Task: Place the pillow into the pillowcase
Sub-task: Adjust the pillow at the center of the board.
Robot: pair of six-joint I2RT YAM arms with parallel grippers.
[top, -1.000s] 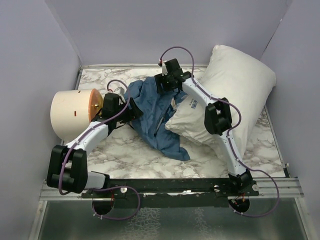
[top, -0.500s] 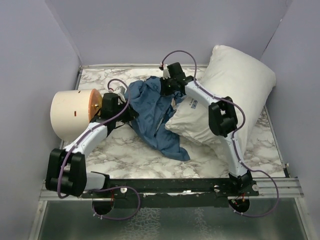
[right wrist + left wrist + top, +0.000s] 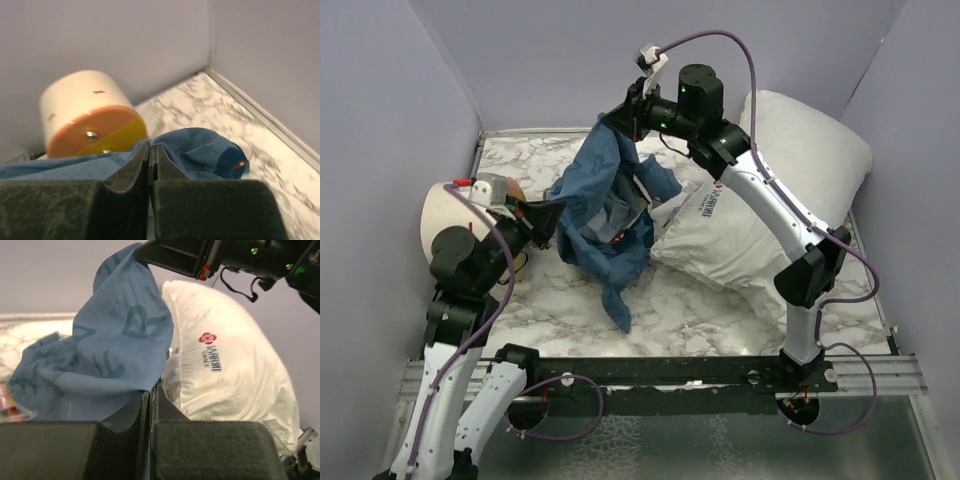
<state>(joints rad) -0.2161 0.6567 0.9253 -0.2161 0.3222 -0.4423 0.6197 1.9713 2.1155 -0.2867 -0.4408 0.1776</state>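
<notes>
The left claw [image 3: 544, 214] and right claw [image 3: 619, 121] are clamped on the pillowcase [image 3: 605, 205], held bunched beside the pillow [image 3: 785, 185] on the desk [image 3: 720, 312]; should both layers be pinched, its mouth could be kept shut.

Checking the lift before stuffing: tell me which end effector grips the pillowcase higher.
The right end effector, shut on the uppermost corner of the pillowcase. The left end effector grips the cloth lower down, beside the cream cylinder.
</notes>
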